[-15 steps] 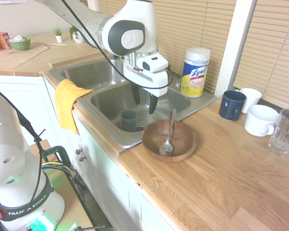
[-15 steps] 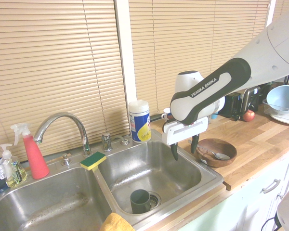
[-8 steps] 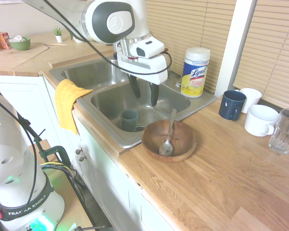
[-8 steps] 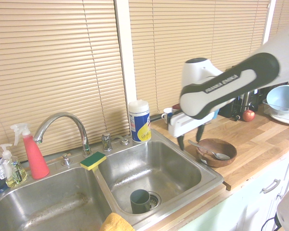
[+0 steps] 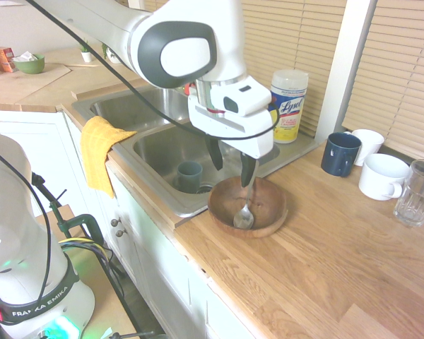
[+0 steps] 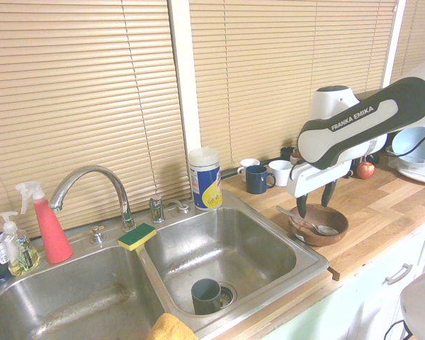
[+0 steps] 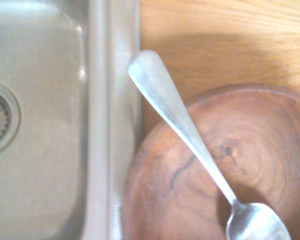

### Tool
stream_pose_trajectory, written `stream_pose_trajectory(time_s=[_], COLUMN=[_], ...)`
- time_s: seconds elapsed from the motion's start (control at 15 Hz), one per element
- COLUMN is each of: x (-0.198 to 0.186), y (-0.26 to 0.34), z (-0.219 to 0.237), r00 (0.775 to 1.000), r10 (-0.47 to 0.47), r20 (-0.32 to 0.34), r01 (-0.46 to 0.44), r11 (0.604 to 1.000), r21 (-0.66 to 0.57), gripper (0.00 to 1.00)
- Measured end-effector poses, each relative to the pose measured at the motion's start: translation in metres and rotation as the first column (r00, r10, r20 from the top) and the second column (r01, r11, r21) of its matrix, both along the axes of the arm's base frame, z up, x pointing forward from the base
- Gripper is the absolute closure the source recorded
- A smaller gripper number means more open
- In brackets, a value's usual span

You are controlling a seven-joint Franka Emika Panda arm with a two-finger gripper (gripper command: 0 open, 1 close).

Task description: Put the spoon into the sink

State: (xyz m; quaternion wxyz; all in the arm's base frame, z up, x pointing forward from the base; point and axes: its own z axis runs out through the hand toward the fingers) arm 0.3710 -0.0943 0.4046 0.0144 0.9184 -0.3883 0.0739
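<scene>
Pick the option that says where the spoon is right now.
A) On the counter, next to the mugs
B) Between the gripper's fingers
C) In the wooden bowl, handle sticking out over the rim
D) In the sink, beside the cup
C: the spoon has its scoop inside the wooden bowl and its handle reaching out past the rim, while the gripper hangs open above it.

The end effector (image 5: 230, 169) is open above the wooden bowl (image 5: 267, 205). The spoon (image 5: 244, 216) lies in this bowl, its handle leaning over the rim. The bowl is on the bench (image 5: 325, 247), just beside the sink (image 5: 131, 150). Inside the sink there is a grey-green cup (image 5: 189, 176).
</scene>
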Motion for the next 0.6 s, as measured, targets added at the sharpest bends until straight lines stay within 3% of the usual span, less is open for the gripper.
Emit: stream_pose_trajectory(time_s=[0.13, 0.2, 0.6], x=[0.003, 0.005, 0.018], y=[-0.006, -0.010, -0.024], z=[-0.012, -0.017, -0.043], r00=[0.999, 0.999, 0.996], r10=[0.032, 0.045, 0.089], r20=[-0.017, -0.018, -0.004], r01=[-0.032, -0.045, -0.089], r11=[0.999, 0.999, 0.996], r21=[0.001, 0.000, -0.004], gripper=[0.00, 1.00, 1.00])
